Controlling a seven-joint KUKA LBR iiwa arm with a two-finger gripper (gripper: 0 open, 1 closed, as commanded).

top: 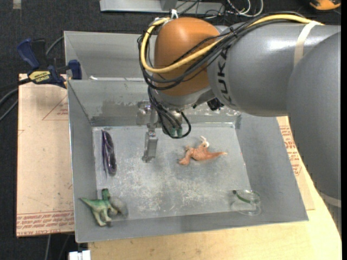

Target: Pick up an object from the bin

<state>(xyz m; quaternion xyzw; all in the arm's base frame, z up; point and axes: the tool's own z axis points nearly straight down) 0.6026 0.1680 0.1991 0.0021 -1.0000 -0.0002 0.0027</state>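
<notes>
- We find the gripper low over bare floor in the grey metal bin, touching nothing we can see.
- We cannot tell whether it is open or closed; nothing shows in its grasp.
- The nearest things:
  - orange-tan plastic dinosaur, near its right
  - slim purple ribbed piece, left.
- Green toy dinosaur front-left corner; clear plastic piece front-right corner.
</notes>
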